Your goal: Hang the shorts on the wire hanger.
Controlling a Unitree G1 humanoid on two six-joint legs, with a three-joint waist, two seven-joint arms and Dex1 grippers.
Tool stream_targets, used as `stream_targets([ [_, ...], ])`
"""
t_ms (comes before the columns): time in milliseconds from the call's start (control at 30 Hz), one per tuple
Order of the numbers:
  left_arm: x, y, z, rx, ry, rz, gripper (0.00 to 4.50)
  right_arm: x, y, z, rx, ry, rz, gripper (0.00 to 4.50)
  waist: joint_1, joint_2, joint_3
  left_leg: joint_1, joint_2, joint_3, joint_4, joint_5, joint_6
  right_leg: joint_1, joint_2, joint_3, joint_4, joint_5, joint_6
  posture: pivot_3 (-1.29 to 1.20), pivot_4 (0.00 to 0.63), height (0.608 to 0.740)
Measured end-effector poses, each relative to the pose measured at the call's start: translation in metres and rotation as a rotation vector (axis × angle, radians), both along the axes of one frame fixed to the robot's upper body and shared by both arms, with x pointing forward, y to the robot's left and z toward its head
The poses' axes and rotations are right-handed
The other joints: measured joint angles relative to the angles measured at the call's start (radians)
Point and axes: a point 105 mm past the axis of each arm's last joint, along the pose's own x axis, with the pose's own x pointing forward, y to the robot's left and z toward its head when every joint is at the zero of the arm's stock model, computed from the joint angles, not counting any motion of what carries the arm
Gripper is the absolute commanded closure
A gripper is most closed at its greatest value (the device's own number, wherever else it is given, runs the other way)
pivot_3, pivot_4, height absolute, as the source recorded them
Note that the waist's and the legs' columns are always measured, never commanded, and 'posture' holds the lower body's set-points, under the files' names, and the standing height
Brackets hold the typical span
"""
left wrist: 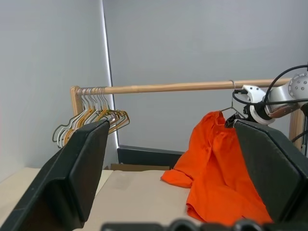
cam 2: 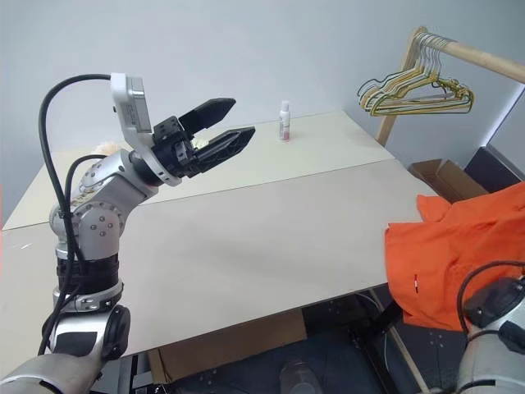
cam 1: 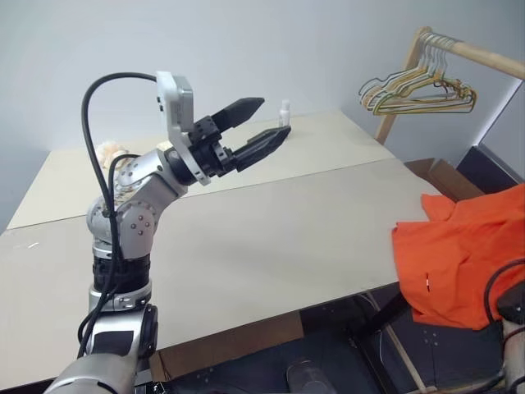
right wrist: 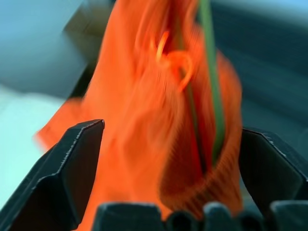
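Observation:
The orange shorts (cam 1: 459, 254) hang past the table's right end, draped from the wire hanger. Its small hook (left wrist: 232, 85) sits over the wooden rod (left wrist: 168, 87). In the right wrist view the hanger's thin olive wire (right wrist: 209, 62) runs down through the gathered fabric (right wrist: 144, 120). My right gripper (right wrist: 171, 127) is open, its fingers wide on either side of the shorts' top without pinching it. My left gripper (cam 2: 244, 116) is open and empty, raised above the middle of the table and pointing toward the rack.
A bunch of coloured hangers (cam 1: 418, 90) hangs at the rod's far end. A small white bottle (cam 2: 285, 121) stands on the far part of the beige table (cam 1: 271, 246). An open cardboard box (cam 1: 443, 176) sits on the floor past the table's right end.

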Motion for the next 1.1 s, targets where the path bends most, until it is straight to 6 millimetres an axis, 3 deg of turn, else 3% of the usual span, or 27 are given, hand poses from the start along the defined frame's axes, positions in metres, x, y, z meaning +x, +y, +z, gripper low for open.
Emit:
stream_targets([
  [67,0.001,0.000,0.000,-0.002,0.001,0.009,0.00,-0.001,0.001,0.024,-0.242,-0.026,-0.051,0.01,-0.001,0.000,0.000,0.001,0.000,0.000,0.000,0.000,0.000,0.000,0.000,0.000,0.000,0.000,0.000,-0.31,0.000,0.740],
  [167,0.003,0.001,-0.002,-0.002,0.002,0.039,0.00,-0.002,0.012,0.062,-0.462,-0.174,-0.078,0.01,-0.002,0.002,-0.001,0.001,0.000,0.000,0.000,0.000,0.000,0.000,0.000,0.001,0.001,0.000,0.000,-0.29,0.000,0.740],
  [300,0.009,0.006,-0.008,-0.005,0.017,0.110,0.00,-0.005,0.056,0.120,-0.760,-0.445,0.012,0.01,-0.001,0.002,-0.001,0.002,0.000,0.000,0.000,0.000,0.000,0.000,0.000,0.000,0.001,0.000,0.000,-0.27,0.000,0.740],
  [400,0.013,0.013,-0.016,0.021,0.030,0.183,0.00,0.008,0.101,0.138,-0.876,-0.572,0.237,0.01,-0.001,0.001,-0.001,0.003,0.000,0.000,0.000,0.000,0.000,0.001,0.000,0.000,0.001,0.000,0.000,-0.25,0.000,0.740],
  [500,0.021,0.025,-0.034,0.086,0.039,0.325,0.00,0.042,0.162,0.118,-0.777,-0.655,0.643,0.01,-0.001,0.000,-0.001,0.008,0.001,-0.001,-0.002,0.000,0.000,0.005,0.001,0.000,0.000,0.000,0.000,-0.24,0.000,0.740],
  [600,0.019,0.034,-0.056,0.141,0.055,0.384,0.00,0.071,0.226,0.069,-0.595,-0.618,1.013,0.01,0.011,-0.002,0.000,0.009,0.001,-0.002,-0.004,0.000,0.000,0.006,0.001,0.000,0.000,0.000,0.000,-0.18,0.000,0.740],
  [667,0.012,0.041,-0.069,0.206,0.064,0.380,0.00,0.076,0.268,0.025,-0.530,-0.499,1.275,0.01,0.033,-0.002,0.000,0.006,0.001,-0.002,-0.005,0.000,0.000,0.002,0.000,0.000,0.001,0.000,0.000,-0.14,0.000,0.740],
  [767,-0.002,0.051,-0.083,0.308,0.076,0.352,0.00,0.062,0.315,-0.037,-0.427,-0.335,1.632,0.01,0.080,-0.003,0.000,0.000,0.001,-0.002,-0.005,0.000,-0.001,-0.003,0.000,-0.001,0.003,0.000,0.000,-0.09,0.000,0.740],
  [833,-0.014,0.059,-0.092,0.381,0.084,0.334,0.00,0.053,0.328,-0.047,-0.380,-0.307,1.784,0.01,0.119,-0.002,0.002,-0.001,0.000,-0.002,-0.004,0.000,-0.001,-0.004,-0.002,-0.001,0.002,0.000,0.000,-0.07,0.000,0.740],
  [967,-0.039,0.077,-0.109,0.489,0.126,0.311,0.00,0.045,0.329,-0.034,-0.393,-0.292,1.977,0.01,0.195,-0.011,0.007,0.003,0.001,-0.002,-0.004,0.000,-0.001,-0.003,-0.001,-0.002,0.001,0.000,-0.001,-0.04,0.000,0.740],
  [1100,-0.056,0.084,-0.116,0.538,0.150,0.274,0.00,0.038,0.330,-0.038,-0.362,-0.245,2.101,0.01,0.251,-0.013,0.008,0.004,0.002,-0.001,-0.005,0.001,-0.002,-0.003,-0.001,-0.002,0.001,0.000,-0.003,-0.02,0.000,0.740],
])
